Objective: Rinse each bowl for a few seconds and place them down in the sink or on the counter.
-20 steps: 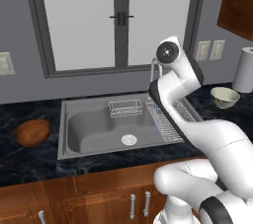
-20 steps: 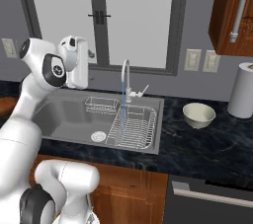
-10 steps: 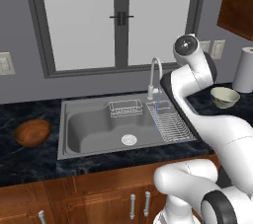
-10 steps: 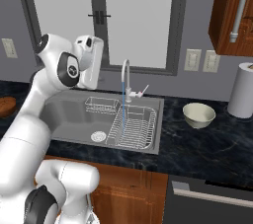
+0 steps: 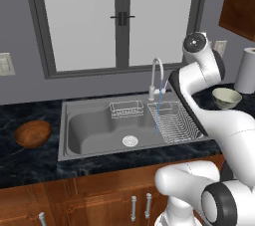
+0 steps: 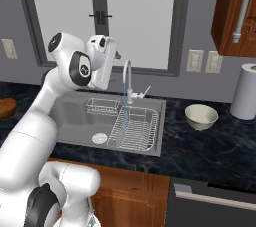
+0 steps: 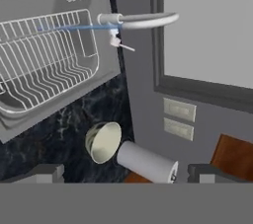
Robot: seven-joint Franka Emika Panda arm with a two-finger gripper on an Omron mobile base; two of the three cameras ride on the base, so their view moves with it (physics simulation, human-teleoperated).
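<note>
Two small round bowls wait on the black marble-look counter (image 6: 210, 151), neither rinsed yet by the look of it: the glossy reddish-brown wooden bowl (image 5: 32, 134) sits well to the left of the wide grey steel sink (image 5: 92, 130), and the pale cream-greenish bowl (image 6: 201, 117) sits to its right, just beside the white paper-towel roll (image 6: 246, 91). A thin stream of water runs from the curved chrome faucet (image 5: 156, 73) into the wire rack (image 6: 134, 128). The two-finger gripper (image 7: 126, 173) is raised above the counter with its jaws spread wide and nothing between them, looking down toward the cream bowl. The likely next move is a descent onto that bowl's rim. The risk lies in how close the towel roll stands: a finger coming down on that side could knock the roll or nudge the bowl away. A shallow pinch on the smooth, curved rim could also let the bowl slip out on the way to the water.
</note>
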